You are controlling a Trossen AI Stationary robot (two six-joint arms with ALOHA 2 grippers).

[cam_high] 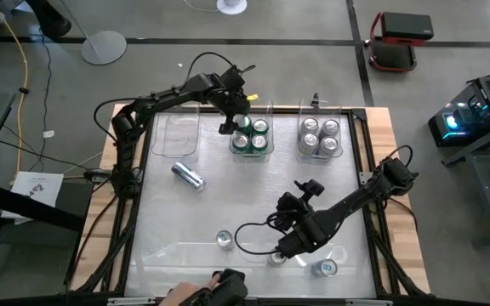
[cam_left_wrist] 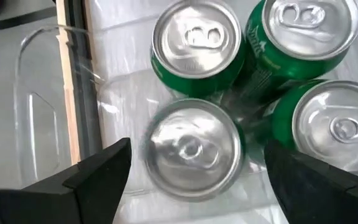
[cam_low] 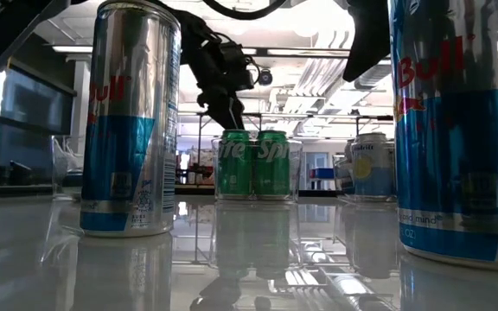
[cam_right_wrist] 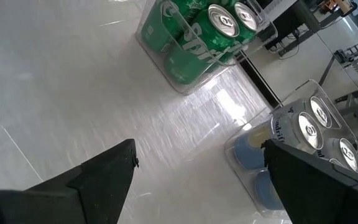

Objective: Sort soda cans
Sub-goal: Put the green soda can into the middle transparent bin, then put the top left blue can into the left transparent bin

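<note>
Left gripper (cam_left_wrist: pixel 191 180) released over the green cans' bin

Its fingers stand spread either side of a green soda can (cam_left_wrist: pixel 191 149), apart from it, in the middle clear bin (cam_high: pixel 266 110) beside three others; the right gripper (cam_right_wrist: pixel 194 180) hangs open above the table's right half

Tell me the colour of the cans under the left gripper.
Green cans with silver tops, clearest in the left wrist view.

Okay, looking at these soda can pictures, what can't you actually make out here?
- High view: the can near the right end effector is mostly hidden by that arm.
- Low view: the big can is cut off by the picture's edge.
- Left wrist view: the green can between the left end effector's fingers is blurred; contact unclear.
</note>
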